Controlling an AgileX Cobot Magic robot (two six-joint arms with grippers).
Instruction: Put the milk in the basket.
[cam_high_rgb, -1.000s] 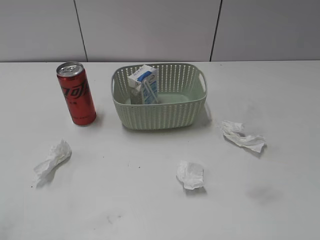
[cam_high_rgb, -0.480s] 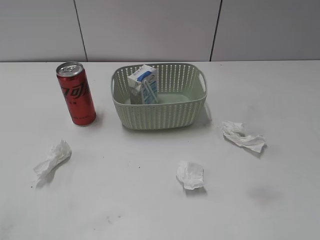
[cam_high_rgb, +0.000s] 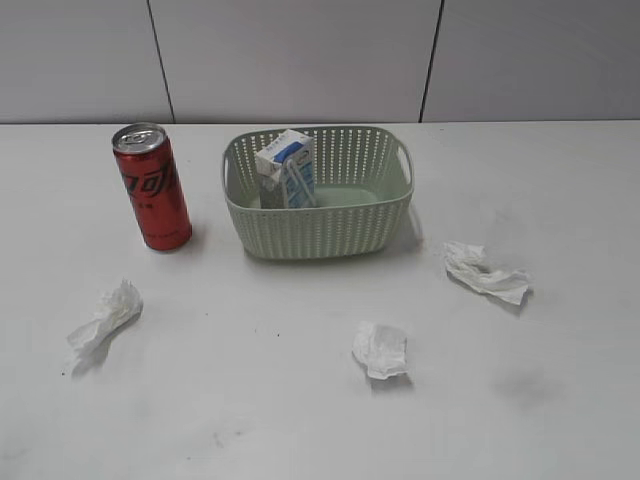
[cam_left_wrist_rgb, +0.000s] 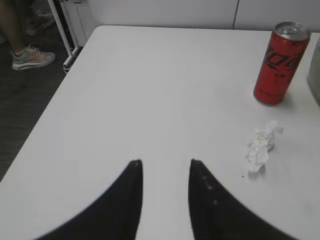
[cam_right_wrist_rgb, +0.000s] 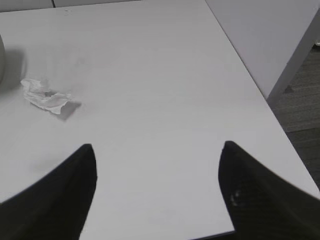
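The milk (cam_high_rgb: 288, 168), a small white and blue carton with a straw on its side, stands upright inside the pale green perforated basket (cam_high_rgb: 320, 232), at its left end. No arm shows in the exterior view. My left gripper (cam_left_wrist_rgb: 165, 162) is open and empty over bare table, well to the left of the red can. My right gripper (cam_right_wrist_rgb: 157, 146) is wide open and empty near the table's right front corner. A sliver of the basket shows at the right edge of the left wrist view (cam_left_wrist_rgb: 316, 70).
A tall red soda can (cam_high_rgb: 152, 187) stands left of the basket; it also shows in the left wrist view (cam_left_wrist_rgb: 280, 62). Crumpled tissues lie at the left (cam_high_rgb: 103, 318), the middle front (cam_high_rgb: 381, 349) and the right (cam_high_rgb: 484, 272). The table's right edge (cam_right_wrist_rgb: 255, 95) drops to the floor.
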